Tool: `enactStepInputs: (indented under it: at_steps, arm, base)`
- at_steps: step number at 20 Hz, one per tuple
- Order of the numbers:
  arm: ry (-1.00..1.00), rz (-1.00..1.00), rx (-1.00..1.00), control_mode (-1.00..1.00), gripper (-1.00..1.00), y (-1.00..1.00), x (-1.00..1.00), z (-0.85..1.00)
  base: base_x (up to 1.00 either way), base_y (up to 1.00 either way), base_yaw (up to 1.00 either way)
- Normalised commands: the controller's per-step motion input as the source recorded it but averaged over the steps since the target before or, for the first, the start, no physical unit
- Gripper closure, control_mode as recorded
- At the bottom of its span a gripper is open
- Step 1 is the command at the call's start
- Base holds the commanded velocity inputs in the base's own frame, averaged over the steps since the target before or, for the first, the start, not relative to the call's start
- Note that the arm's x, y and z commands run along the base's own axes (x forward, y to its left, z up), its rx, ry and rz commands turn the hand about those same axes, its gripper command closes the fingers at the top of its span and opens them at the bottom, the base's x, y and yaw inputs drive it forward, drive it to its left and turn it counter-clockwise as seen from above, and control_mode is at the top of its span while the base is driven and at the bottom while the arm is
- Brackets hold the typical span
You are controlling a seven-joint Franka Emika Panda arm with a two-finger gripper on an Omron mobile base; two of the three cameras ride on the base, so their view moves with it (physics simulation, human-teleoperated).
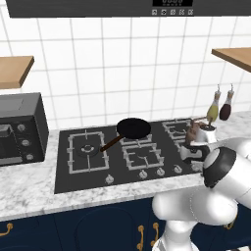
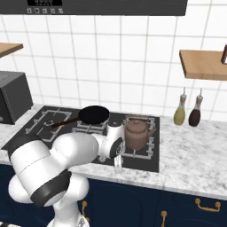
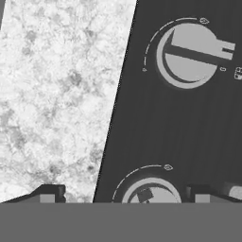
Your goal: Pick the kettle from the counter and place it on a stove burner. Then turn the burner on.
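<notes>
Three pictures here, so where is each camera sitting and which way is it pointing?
Left base view: behind the arm to its left, looking forward and down at the hob; the white arm rises lower right.
Right base view: behind the arm to its right, same hob, with the kettle on the stove burner; the arm rises lower left.
Hand view: on the hand, looking straight down at a silver knob and the counter; two dark fingertips show.
Shared: both base views show the frying pan and bottles.
</notes>
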Motion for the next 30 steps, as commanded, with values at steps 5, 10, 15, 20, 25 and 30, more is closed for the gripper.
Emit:
enactStepInputs:
  at_steps: [5,10,15,20,25,30]
  arm:
    - [-0.24,0.10,0.00,-1.00,-1.00,0.00,0.00,0.93]
    - [-0.34,0.07,-0.01,-1.00,-1.00,0.00,-0.01,1.00]
    - [-0.35,0.06,-0.01,-1.00,-1.00,-0.01,-0.46,1.00]
    - [-0.39,0.19,0.00,-1.00,-1.00,0.00,-0.87,1.00]
    - [-0.74,0.08,-0.04,-1.00,-1.00,0.00,-1.00,0.92]
    - [0.00,0.00,0.00,-1.00,-1.00,0.00,0.00,0.00]
  base:
    - [0.00,0.00,0.00]
    - [0.00,0.00,0.00]
    - [0.00,0.00,0.00]
    - [0.00,0.00,0.00]
    - [0.00,0.00,0.00]
    - [0.00,0.00,0.00]
